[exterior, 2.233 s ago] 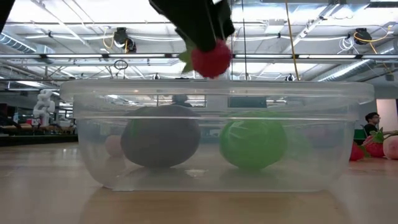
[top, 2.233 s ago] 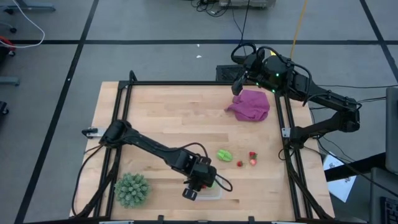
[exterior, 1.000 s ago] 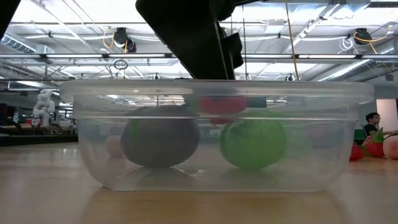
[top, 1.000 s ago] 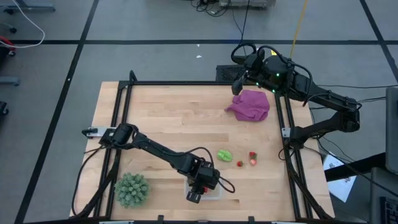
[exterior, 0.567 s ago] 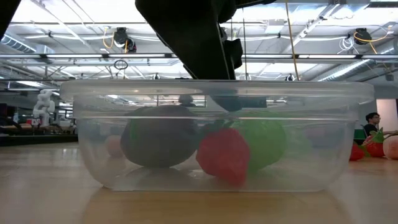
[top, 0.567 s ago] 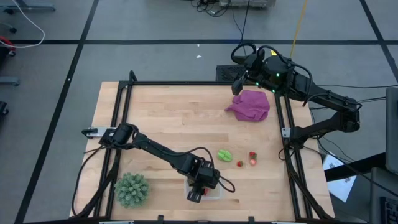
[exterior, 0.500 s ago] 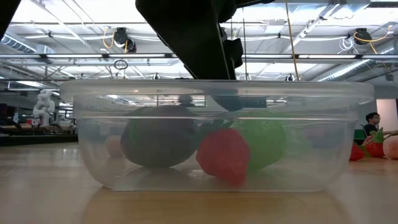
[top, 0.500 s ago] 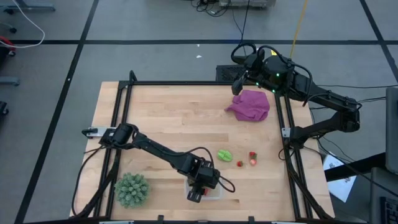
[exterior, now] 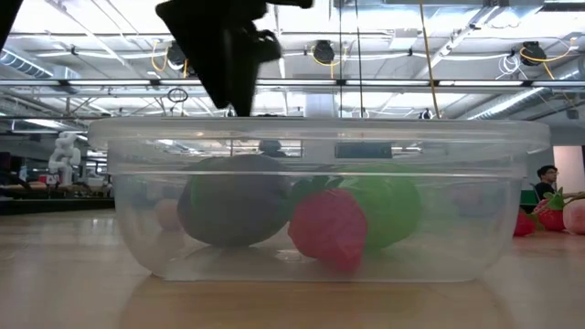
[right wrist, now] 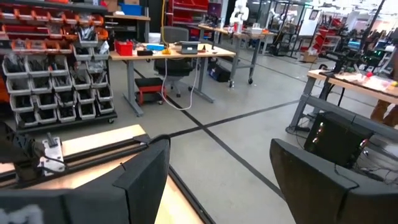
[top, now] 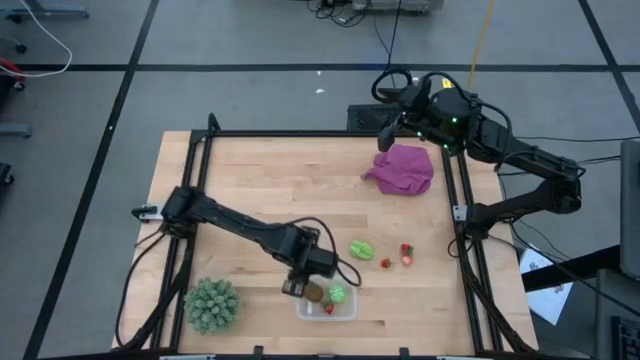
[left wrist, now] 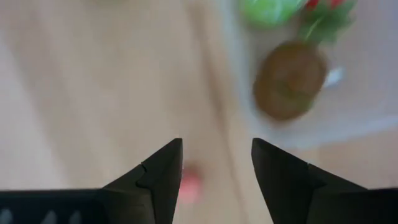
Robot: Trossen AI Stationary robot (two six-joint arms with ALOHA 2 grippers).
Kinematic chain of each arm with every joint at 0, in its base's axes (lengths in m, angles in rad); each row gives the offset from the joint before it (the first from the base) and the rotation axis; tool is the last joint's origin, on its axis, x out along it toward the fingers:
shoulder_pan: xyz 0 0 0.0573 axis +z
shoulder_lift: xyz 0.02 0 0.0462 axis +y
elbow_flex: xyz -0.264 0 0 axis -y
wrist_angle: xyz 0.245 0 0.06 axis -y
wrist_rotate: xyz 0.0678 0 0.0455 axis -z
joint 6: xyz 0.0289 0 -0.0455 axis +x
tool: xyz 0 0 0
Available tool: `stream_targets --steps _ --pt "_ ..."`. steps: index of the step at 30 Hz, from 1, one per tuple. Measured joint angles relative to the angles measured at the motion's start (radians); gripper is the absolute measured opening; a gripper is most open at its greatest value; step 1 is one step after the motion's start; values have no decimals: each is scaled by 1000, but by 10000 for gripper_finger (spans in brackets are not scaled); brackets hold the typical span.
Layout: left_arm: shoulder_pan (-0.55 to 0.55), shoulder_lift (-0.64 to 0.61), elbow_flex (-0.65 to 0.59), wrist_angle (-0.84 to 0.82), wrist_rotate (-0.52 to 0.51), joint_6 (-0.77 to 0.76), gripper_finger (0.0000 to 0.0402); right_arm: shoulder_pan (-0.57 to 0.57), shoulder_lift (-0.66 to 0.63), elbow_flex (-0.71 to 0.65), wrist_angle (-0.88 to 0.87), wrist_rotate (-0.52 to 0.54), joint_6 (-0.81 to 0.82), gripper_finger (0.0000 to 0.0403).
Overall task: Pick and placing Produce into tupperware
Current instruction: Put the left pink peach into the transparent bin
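The clear tupperware (top: pixel 327 303) stands near the table's near edge and fills the low view (exterior: pixel 320 196). Inside lie a brown kiwi (exterior: pixel 233 201), a light-green piece (exterior: pixel 388 206) and a red strawberry (exterior: pixel 329 228). My left gripper (top: pixel 296 287) hangs open and empty above the table just off the tupperware's far-left corner; in its wrist view (left wrist: pixel 216 146) the kiwi (left wrist: pixel 289 87) shows ahead. A second light-green piece (top: pixel 361 249) and three strawberries (top: pixel 405 256) lie on the wood to the right. My right gripper (top: pixel 384 137) waits open at the far edge.
A spiky dark-green plant (top: pixel 212 304) stands left of the tupperware by the near edge. A purple cloth (top: pixel 402 168) lies crumpled at the far right. A small pinkish spot (left wrist: pixel 189 183) shows on the wood below my left fingers. Bare wood spans the table's middle.
My left gripper let go of the strawberry, which dropped from rim height onto the tupperware's floor in front of the kiwi and the green piece. The gripper then rose out of the tupperware and moved toward the table's left and far side.
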Motion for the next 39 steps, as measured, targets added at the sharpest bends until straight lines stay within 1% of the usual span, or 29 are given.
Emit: stream_targets --steps 2,4,7,12,15,17,21,25,30,36,39 --pt "9 -8 0 -77 -38 -33 197 0 -8 0 -9 0 23 267" --pt "21 -9 -17 -108 -59 -64 198 0 -19 0 -28 0 36 267" --pt "38 -10 -73 -97 -55 -86 198 0 -29 0 -50 0 36 267" --pt "59 -10 -208 -69 -23 -130 198 0 -35 0 -62 0 30 267" --pt "66 -9 -251 -53 -23 -156 197 0 -35 0 -62 0 12 267" --pt "66 -9 -266 -6 -22 -152 195 0 -35 0 -62 0 11 267" --pt "60 -9 -279 63 12 -122 194 0 -35 0 -63 0 9 267" --pt "57 -9 -296 70 14 -109 195 0 -35 0 -64 0 12 267" --pt "57 -9 -327 118 46 -104 191 0 -35 0 -64 0 12 267" --pt "60 -9 -373 143 51 -106 191 0 -35 0 -63 0 12 267" --pt "60 -9 -376 154 51 -104 190 0 -35 0 -63 0 12 267"
